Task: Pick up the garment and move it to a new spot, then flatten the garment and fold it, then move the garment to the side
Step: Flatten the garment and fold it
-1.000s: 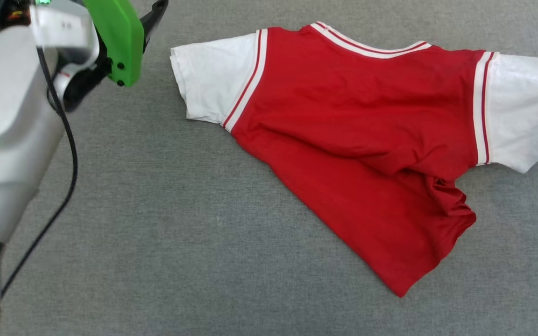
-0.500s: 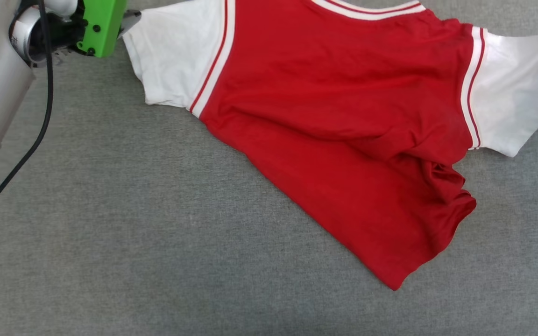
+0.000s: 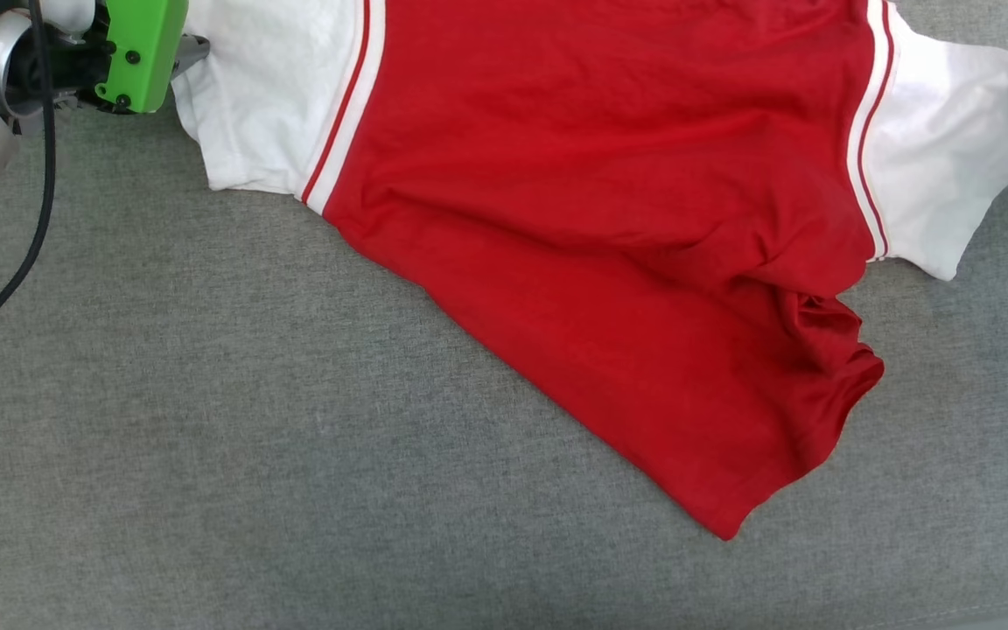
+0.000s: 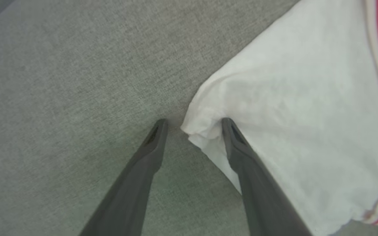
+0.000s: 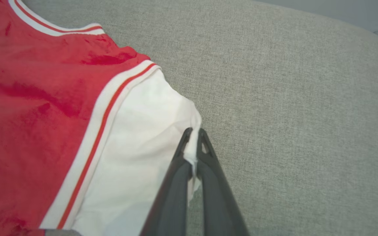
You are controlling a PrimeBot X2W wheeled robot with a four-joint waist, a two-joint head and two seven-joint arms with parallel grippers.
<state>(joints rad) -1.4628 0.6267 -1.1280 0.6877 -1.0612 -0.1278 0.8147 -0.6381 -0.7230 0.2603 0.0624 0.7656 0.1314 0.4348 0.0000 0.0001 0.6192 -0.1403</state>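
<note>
Between the left gripper's [image 4: 194, 124] spread fingers, the garment's [image 3: 600, 219] sleeve corner is lying on grey cloth [image 3: 206, 437]; the right gripper [image 5: 194, 131] is clamping the opposite sleeve.

- No legible text, labels, brands or numbers in the head view or either wrist view.
- garment [image 3: 600, 219]: red and white fabric with stripe trim, no readable print on the visible side.
</note>
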